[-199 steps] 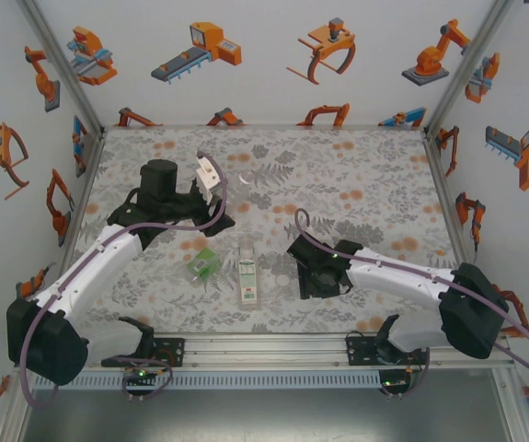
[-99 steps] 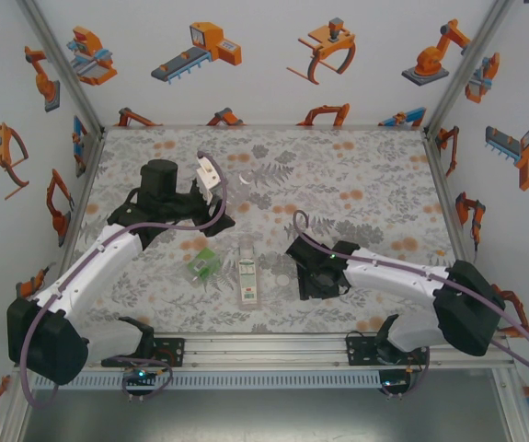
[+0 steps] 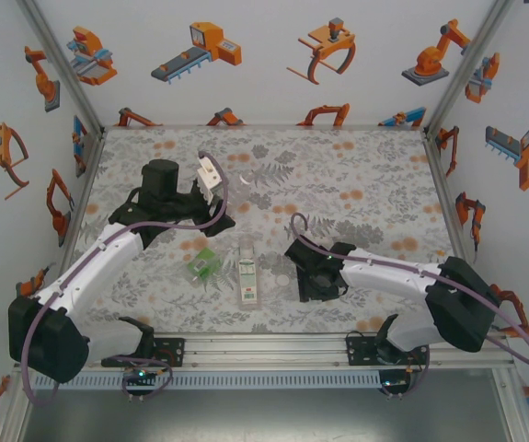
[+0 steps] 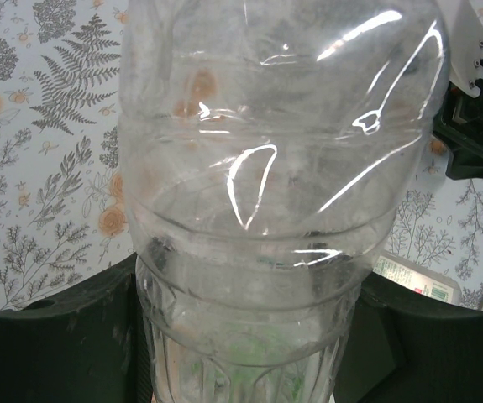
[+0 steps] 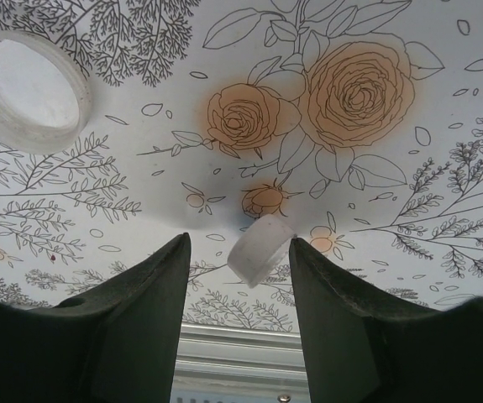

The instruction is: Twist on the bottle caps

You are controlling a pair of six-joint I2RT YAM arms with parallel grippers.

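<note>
In the left wrist view a plain clear bottle (image 4: 275, 193) stands between the two dark fingers of my left gripper (image 4: 249, 336), which is shut on its lower body. From above, that gripper (image 3: 211, 177) holds the bottle (image 3: 236, 180) over the back left of the table. My right gripper (image 5: 239, 243) is low over the mat with its jaws apart. A small white cap (image 5: 259, 249) sits tilted between them, touching the right finger (image 5: 333, 311), with a gap to the left one. A second cap (image 5: 27, 91) lies flat on the mat, further off.
A green-tinted bottle (image 3: 200, 265) and a white-labelled bottle (image 3: 247, 274) lie on the floral mat (image 3: 356, 175) between the arms. The metal rail (image 3: 264, 348) runs along the near edge. Printed walls close in the table on three sides.
The right arm has shifted a little, lowering its gripper slightly toward the mat. The left arm and its bottle have stayed put.
</note>
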